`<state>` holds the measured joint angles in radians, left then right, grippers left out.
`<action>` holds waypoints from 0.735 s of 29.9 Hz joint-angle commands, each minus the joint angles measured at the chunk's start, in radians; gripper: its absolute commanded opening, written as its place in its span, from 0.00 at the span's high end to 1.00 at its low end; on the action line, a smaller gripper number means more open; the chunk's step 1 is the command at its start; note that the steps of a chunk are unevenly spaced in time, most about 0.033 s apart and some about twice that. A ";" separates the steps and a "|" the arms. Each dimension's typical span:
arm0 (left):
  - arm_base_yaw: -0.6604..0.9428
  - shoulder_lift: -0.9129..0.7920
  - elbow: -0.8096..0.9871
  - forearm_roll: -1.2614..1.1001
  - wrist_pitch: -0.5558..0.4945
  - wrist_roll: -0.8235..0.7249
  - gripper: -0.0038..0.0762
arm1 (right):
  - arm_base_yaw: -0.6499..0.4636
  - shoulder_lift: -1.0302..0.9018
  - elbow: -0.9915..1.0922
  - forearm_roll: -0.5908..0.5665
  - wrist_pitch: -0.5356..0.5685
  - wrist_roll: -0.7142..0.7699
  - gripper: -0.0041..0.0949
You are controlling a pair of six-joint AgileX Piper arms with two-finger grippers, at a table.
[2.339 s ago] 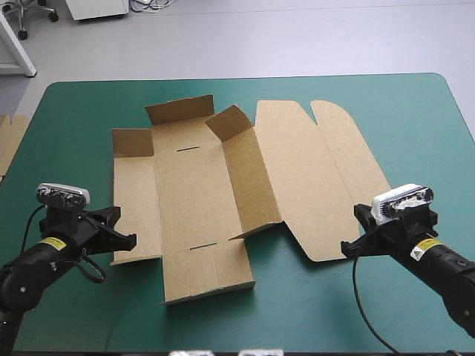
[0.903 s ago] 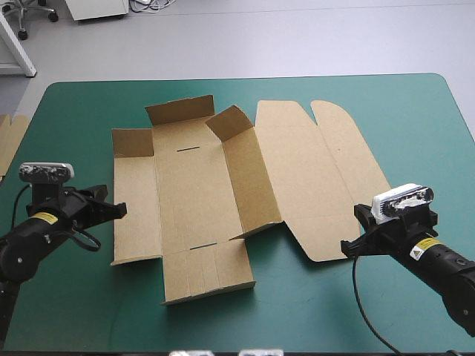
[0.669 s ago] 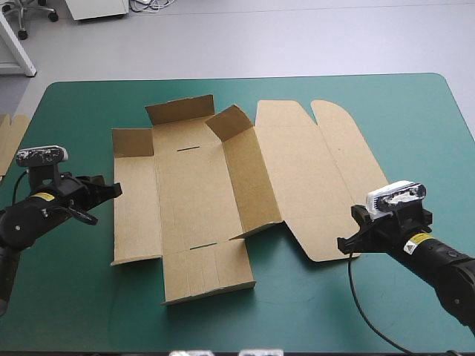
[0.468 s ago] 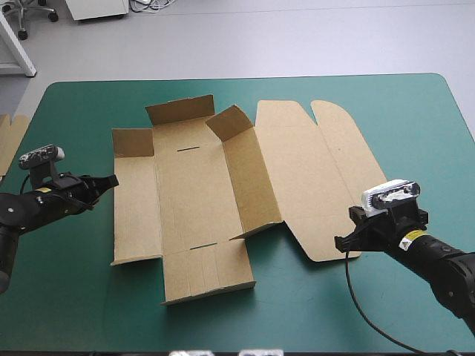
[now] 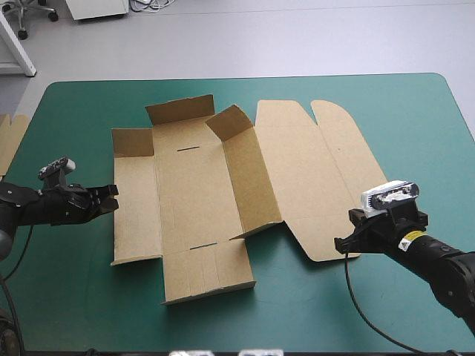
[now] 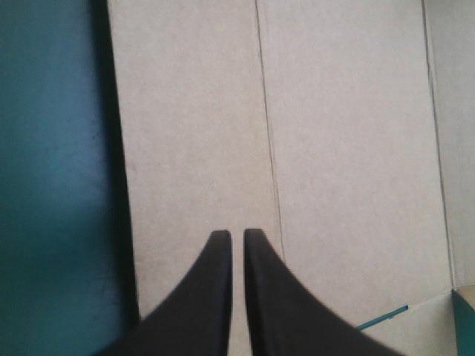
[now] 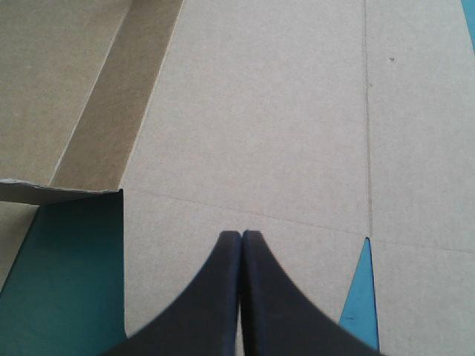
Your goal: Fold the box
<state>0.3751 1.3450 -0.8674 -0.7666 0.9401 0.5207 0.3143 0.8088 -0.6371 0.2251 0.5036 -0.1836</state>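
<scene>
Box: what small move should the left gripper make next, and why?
Probably open the left gripper and take the left flap of the box by its edge to raise it: the flap lies flat, and the shut fingers hover at that edge, holding nothing.

Two black arms are listed: left arm (image 5: 30, 208) and right arm (image 5: 441, 263), the latter marked with a yellow label (image 5: 407, 238). Fitted to the left gripper (image 6: 234, 233) and right gripper (image 7: 240, 234) are straight black tapering fingers (image 6: 204, 297).
</scene>
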 commanded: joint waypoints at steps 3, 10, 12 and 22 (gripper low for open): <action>0.003 -0.025 -0.027 -0.014 -0.006 -0.012 0.71 | -0.003 -0.003 -0.025 0.002 -0.046 -0.001 0.98; 0.003 -0.025 -0.027 0.056 -0.021 -0.074 0.42 | -0.003 -0.003 -0.025 -0.018 -0.028 0.005 0.98; 0.003 -0.023 -0.027 0.078 -0.037 -0.089 0.42 | -0.003 -0.003 -0.025 -0.043 -0.022 0.031 0.98; 0.011 0.024 -0.016 0.025 -0.048 -0.088 0.45 | -0.003 -0.003 -0.035 -0.081 -0.011 0.069 0.98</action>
<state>0.3760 1.3661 -0.8632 -0.6639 0.8996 0.4333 0.3143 0.8088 -0.6371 0.1494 0.5417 -0.1147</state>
